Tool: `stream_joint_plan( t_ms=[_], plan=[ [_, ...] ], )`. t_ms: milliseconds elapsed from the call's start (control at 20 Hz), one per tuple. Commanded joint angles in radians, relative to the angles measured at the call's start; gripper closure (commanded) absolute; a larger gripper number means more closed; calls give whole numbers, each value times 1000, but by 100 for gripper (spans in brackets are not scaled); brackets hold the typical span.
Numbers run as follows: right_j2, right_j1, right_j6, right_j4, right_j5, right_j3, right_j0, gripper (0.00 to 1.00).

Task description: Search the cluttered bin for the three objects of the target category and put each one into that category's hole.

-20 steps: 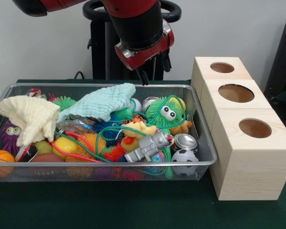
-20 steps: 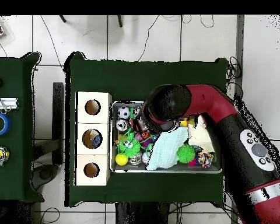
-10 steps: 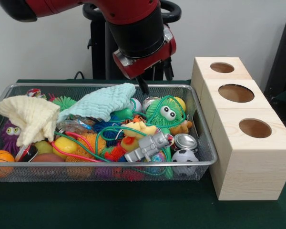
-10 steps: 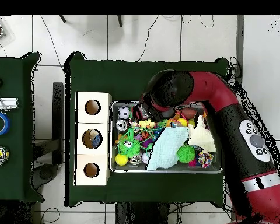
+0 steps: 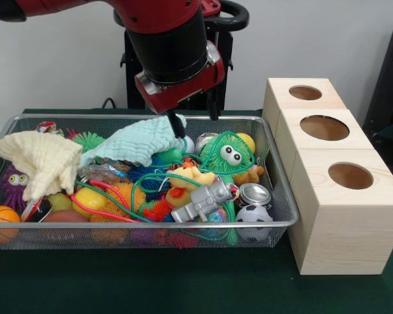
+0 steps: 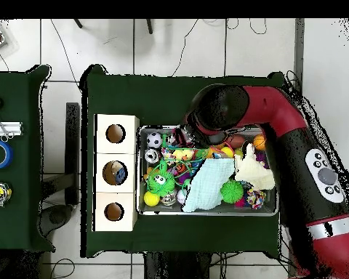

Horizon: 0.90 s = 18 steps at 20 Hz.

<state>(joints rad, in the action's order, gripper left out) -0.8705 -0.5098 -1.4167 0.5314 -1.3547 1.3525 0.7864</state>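
One bin [image 5: 285,222] of silver wire mesh sits on the green table [image 5: 183,288] in the lower left and centre of the front view, heaped with toys. At its near rim lie one black-and-white ball [image 5: 253,214], one grey robot figure [image 5: 203,200] and one orange ball [image 5: 0,218] at the far left; behind them are one metal can [image 5: 254,193] and one yellow duck [image 5: 191,176]. Further back lie two cloths, a cream cloth [image 5: 42,160] on the left and a mint cloth [image 5: 141,140] in the middle, with one green fuzzy toy [image 5: 228,154] with googly eyes to their right. Three pale wooden boxes [image 5: 334,190], each with one round hole, stand in a row touching the bin's right side. Compared with a second ago, the gripper [image 5: 195,121] has shifted toward the left of the frame and hangs lower, now over the toys in front of the mint cloth; the toys lie unchanged. The red arm [image 5: 164,46] comes down from the upper left, its jaws spread apart and holding nothing.
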Motion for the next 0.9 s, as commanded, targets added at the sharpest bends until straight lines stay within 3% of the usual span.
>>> stream_joint_plan(
  t_ms=[50, 500, 900],
  plan=[
    [50, -4, 343, 105, -38, -21, 60, 0],
    [7, 26, 416, 145, 67, 47, 152, 0],
    [-4, 49, 376, 172, 169, 109, 199, 0]
  ],
)
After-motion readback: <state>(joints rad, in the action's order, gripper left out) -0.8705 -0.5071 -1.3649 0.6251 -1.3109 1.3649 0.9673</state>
